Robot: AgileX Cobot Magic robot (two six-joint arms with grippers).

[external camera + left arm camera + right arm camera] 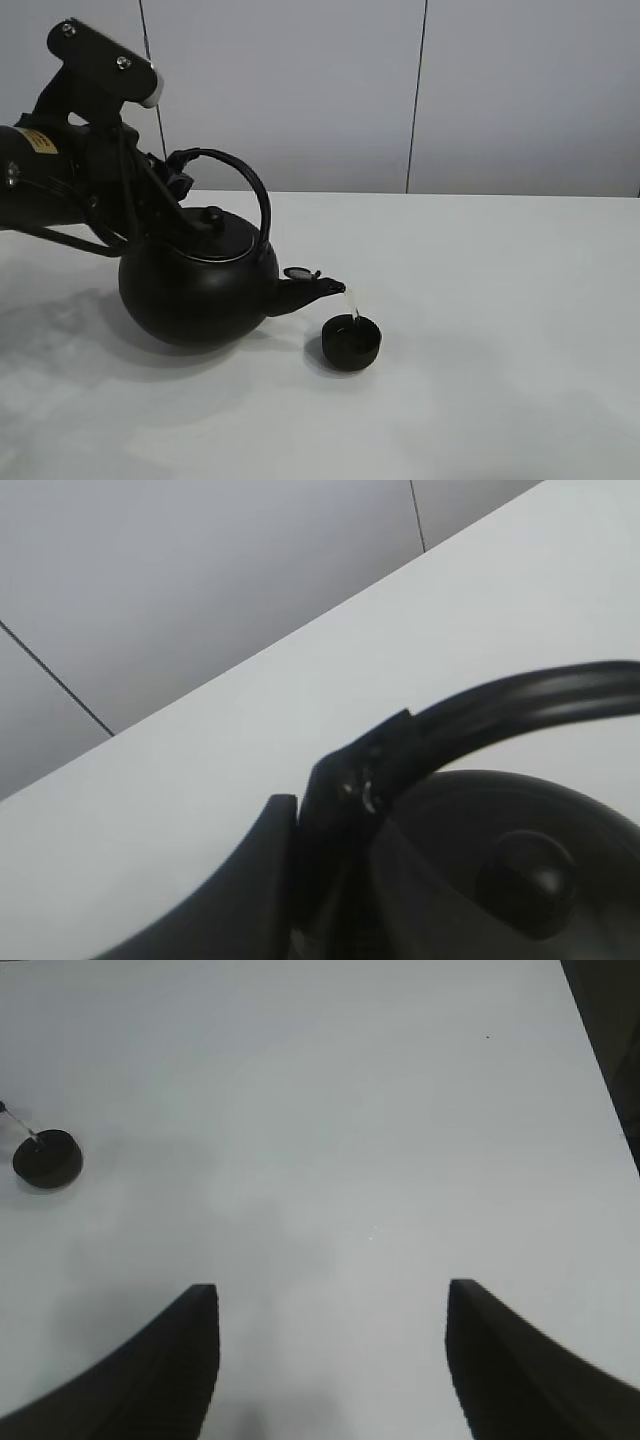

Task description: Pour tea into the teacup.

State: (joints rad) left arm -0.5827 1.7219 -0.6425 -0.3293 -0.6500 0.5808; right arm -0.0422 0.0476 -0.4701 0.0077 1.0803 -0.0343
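You face a white table (500, 300) under soft, even light — faint shadows on its surface. Behind it stands a pale grey panelled wall (300, 90), split by thin dark vertical seams (415, 95).

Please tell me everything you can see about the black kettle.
The kettle is round, matte black, metal-looking, with a knobbed lid, an arched handle and a short spout whose small flap is open. It is tilted spout-down, and a thin stream falls into the teacup. The left gripper is shut on the handle near its base.
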